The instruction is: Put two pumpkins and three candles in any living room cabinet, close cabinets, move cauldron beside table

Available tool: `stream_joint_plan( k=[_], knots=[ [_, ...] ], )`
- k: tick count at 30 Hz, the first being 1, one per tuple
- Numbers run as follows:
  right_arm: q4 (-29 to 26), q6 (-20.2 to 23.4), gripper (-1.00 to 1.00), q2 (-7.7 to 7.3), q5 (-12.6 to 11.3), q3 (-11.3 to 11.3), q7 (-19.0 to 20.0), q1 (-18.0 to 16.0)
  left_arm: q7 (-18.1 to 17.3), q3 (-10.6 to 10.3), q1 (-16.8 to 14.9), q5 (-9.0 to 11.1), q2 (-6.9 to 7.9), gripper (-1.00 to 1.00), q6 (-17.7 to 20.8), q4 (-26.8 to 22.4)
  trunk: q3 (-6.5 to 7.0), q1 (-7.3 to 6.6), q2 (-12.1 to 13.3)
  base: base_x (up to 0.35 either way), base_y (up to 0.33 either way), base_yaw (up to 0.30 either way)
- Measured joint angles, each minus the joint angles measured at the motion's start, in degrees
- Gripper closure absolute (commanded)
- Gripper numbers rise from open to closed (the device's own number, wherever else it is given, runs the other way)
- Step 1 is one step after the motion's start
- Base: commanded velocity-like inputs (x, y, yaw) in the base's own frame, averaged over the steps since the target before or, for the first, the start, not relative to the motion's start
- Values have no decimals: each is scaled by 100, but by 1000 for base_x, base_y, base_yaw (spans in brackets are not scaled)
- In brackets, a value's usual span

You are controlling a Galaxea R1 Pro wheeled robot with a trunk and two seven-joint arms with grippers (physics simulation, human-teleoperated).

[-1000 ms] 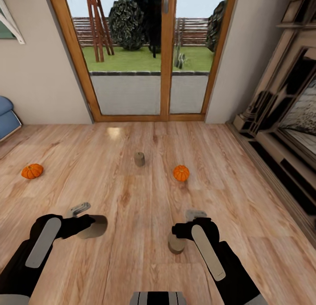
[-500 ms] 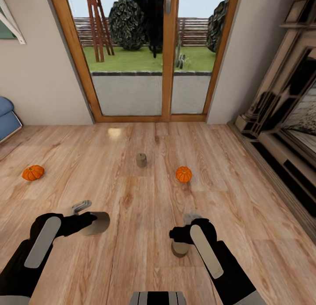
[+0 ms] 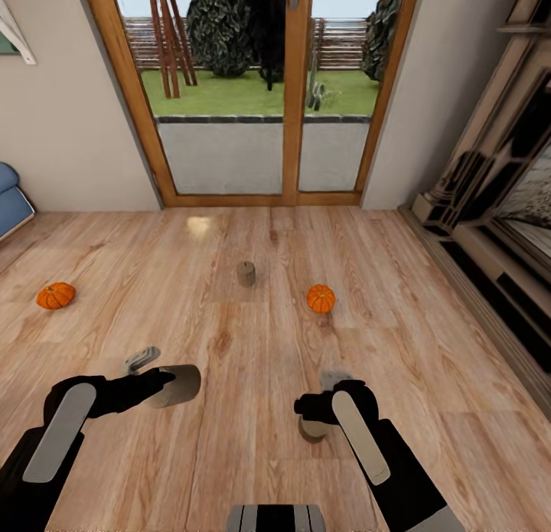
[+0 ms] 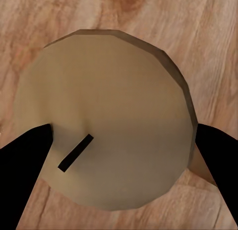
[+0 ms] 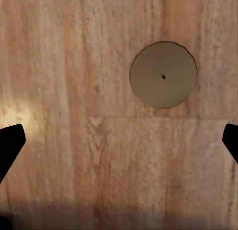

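My left gripper [image 3: 164, 379] is shut on a grey-tan candle [image 3: 177, 385], held tipped over above the wooden floor. The left wrist view has that candle's round top and wick [image 4: 106, 125] between the black fingers [image 4: 22, 180]. My right gripper [image 3: 320, 409] hangs open over a second candle [image 3: 310, 431] standing on the floor. In the right wrist view this candle [image 5: 163, 74] lies off to one side of the spread fingertips [image 5: 10, 145]. A third candle [image 3: 246, 273] stands mid-floor. One orange pumpkin [image 3: 321, 298] sits right of it, another pumpkin [image 3: 56, 295] far left.
Glass patio doors with a wooden frame [image 3: 291, 96] close the far wall. An ornate carved fireplace [image 3: 497, 210] runs along the right side. A blue cushion edge [image 3: 11, 199] shows at the far left. The wooden floor [image 3: 229, 341] is open between the objects.
The left gripper has carried its candle slightly up and to the right. The right gripper has sunk a little over the floor candle. The head view tilted slightly.
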Motion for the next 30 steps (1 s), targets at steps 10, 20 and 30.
stream_joint_plan(
  k=[10, 20, 30],
  knots=[
    [-51, -3, -100, 0, -3, -6, 36, -3, -14, 3, 57, 304, 5, 100, 6, -165, -222, 26, -13, 0, 0, 0],
    [-65, -11, -100, -7, 0, -6, 45, -1, -1110, -88, 537, 4217, 1548, 100, 13, -301, -443, 51, -27, 0, 0, 0],
    [-62, -35, -100, -14, 7, -13, 45, 0, -1449, -142, 590, 4331, 1610, 100, 14, -301, -665, 77, -40, 0, 0, 0]
  ],
)
